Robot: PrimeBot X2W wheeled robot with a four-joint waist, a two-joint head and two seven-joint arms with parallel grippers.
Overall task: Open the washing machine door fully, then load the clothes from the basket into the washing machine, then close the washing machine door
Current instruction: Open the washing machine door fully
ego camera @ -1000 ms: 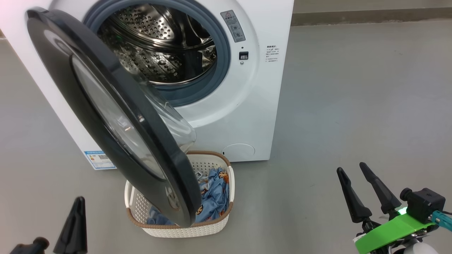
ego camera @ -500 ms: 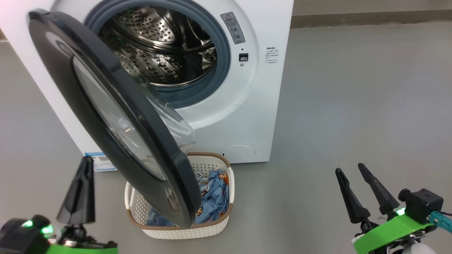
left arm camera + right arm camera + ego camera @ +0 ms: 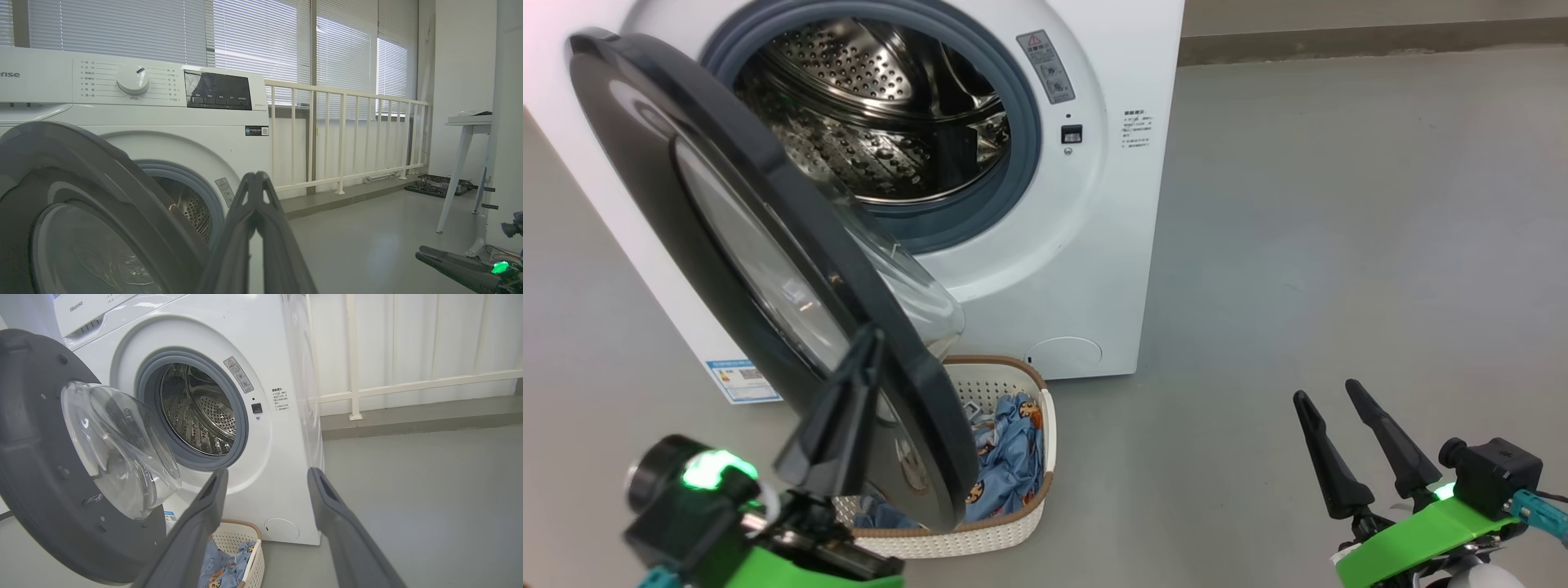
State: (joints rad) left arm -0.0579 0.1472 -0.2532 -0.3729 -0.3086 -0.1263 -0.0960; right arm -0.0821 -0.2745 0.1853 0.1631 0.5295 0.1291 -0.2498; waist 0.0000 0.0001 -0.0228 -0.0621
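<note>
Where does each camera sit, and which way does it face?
Head view: on the head, looking forward and down at the washing machine, its door, the basket; left pincer lower left, right pincer lower right.
Left wrist view: on that wrist, low, looking along the shut left pincer past the door's outer face.
Right wrist view: on that wrist, looking along the open right pincer at the drum.
Shared: all three show the door.

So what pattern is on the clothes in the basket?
The clothes are light blue with small orange-brown cartoon bears, clearest in the head view.
</note>
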